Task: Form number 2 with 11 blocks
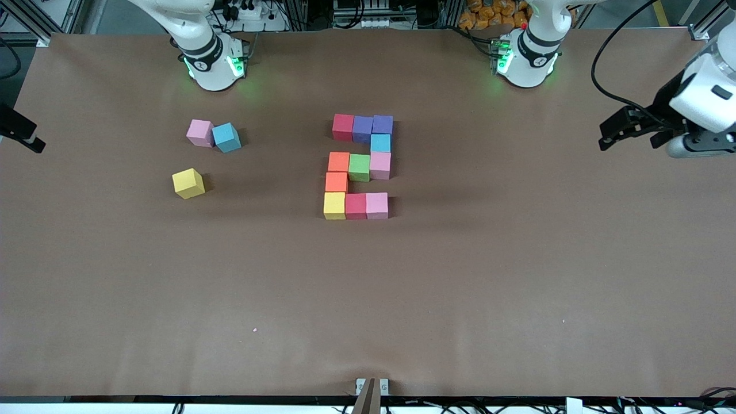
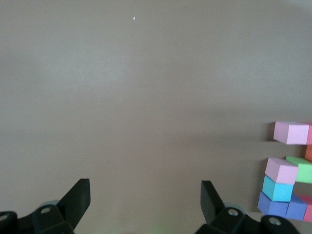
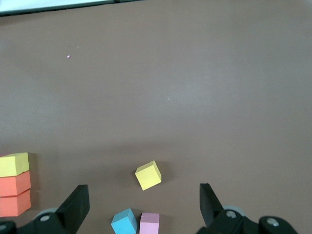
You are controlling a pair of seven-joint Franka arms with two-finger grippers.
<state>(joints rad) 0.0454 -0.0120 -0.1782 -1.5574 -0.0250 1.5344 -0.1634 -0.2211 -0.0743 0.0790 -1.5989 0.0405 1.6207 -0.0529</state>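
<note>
The number 2 (image 1: pixel 359 167) lies in the middle of the table, built of blocks, three wide and five tall. Its row farthest from the front camera is a red block (image 1: pixel 343 126) and two purple ones. A blue block (image 1: pixel 380 142) joins that row to an orange, green and pink row. An orange block (image 1: pixel 336 181) leads to the nearest row of yellow, red and pink. My left gripper (image 2: pixel 145 192) hangs open and empty over bare table toward the left arm's end (image 1: pixel 629 138). My right gripper (image 3: pixel 144 195) hangs open and empty over the loose blocks.
Three loose blocks lie toward the right arm's end: a pink one (image 1: pixel 200 132) touching a blue one (image 1: pixel 226 137), and a yellow one (image 1: pixel 188 183) nearer the front camera. A black part of the right hand (image 1: pixel 20 131) shows at the view's edge.
</note>
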